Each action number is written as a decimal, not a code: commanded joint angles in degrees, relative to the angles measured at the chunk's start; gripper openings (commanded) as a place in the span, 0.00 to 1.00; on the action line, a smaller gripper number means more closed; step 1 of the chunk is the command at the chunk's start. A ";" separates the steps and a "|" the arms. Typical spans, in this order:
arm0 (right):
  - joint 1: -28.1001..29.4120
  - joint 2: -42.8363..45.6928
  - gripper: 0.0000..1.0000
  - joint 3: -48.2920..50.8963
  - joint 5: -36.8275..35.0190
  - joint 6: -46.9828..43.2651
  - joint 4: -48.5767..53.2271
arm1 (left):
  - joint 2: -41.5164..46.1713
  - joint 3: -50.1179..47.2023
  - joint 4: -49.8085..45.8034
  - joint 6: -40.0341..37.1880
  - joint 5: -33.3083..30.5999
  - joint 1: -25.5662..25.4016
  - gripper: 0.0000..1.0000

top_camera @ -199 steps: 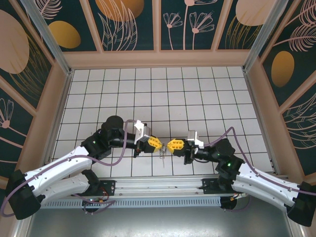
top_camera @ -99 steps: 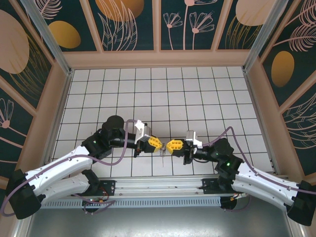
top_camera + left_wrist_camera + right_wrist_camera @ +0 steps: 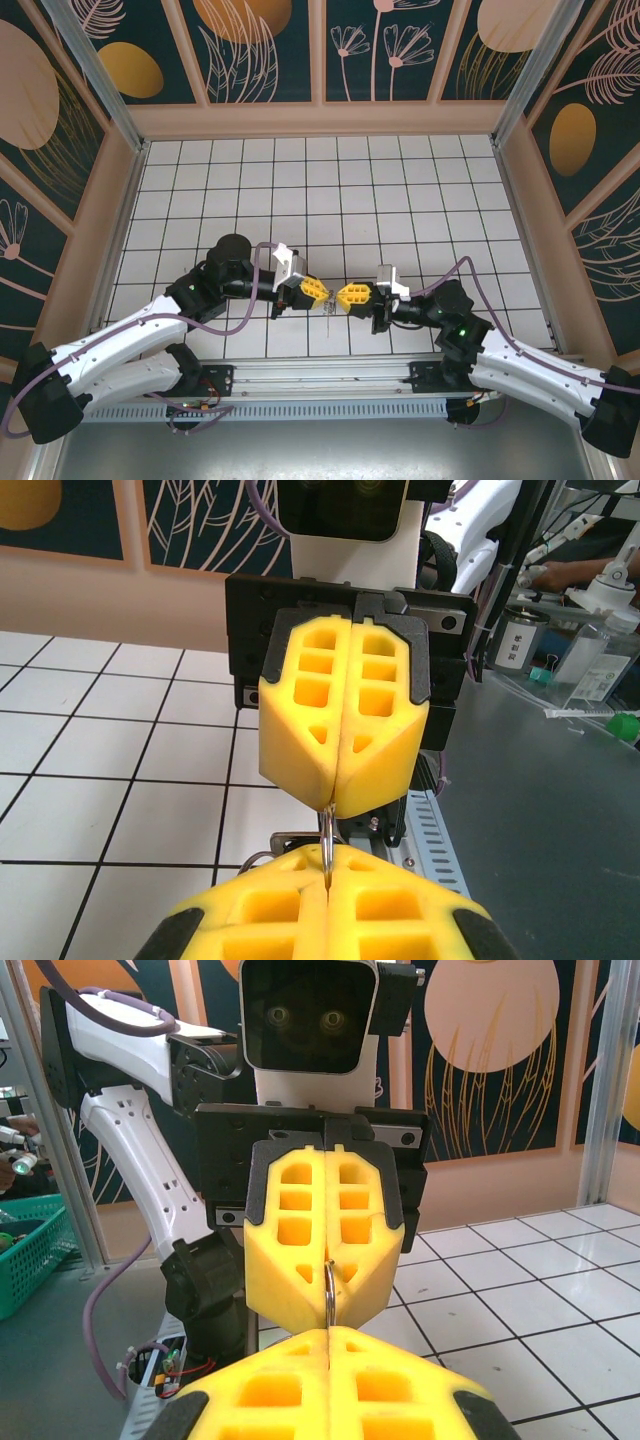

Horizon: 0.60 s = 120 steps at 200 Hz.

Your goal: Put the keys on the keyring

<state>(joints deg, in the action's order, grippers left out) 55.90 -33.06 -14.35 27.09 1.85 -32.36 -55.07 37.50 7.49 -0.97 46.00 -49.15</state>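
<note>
My left gripper [image 3: 322, 292] and right gripper [image 3: 341, 295] meet tip to tip above the near tiles. Both are shut on one thin metal ring [image 3: 327, 832] of the keyring, seen edge on. In the left wrist view my left gripper [image 3: 327, 862] pinches the ring's near side and the right gripper [image 3: 336, 798] its far side. The right wrist view mirrors this: right gripper [image 3: 328, 1338], ring [image 3: 329, 1295], left gripper [image 3: 322, 1308]. A thin grey metal piece [image 3: 328, 312] hangs under the ring; I cannot tell whether it is a key or chain. The keys are otherwise hidden.
White tiled floor [image 3: 320, 190] stretches behind the grippers, walled by patterned panels. The metal rail [image 3: 320, 375] with the arm bases runs along the near edge. Purple cables [image 3: 255, 262] loop over both arms. A grey bench with bottles [image 3: 600, 640] lies beyond the rail.
The right gripper has not moved. Both stay shut on the ring.
</note>
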 commanded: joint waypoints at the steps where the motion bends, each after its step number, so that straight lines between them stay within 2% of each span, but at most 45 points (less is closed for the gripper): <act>1: -0.29 -0.02 0.00 -1.47 1.45 -0.52 -2.39 | -0.48 0.52 1.40 -0.29 0.39 0.29 0.00; 120: -0.86 -0.47 0.00 -2.04 4.35 -0.18 -2.84 | -0.90 0.50 1.21 -0.52 0.45 0.28 0.00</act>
<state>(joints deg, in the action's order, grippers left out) 55.16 -33.61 -14.37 28.84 1.85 -32.38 -55.46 37.50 7.46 -0.99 46.06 -49.17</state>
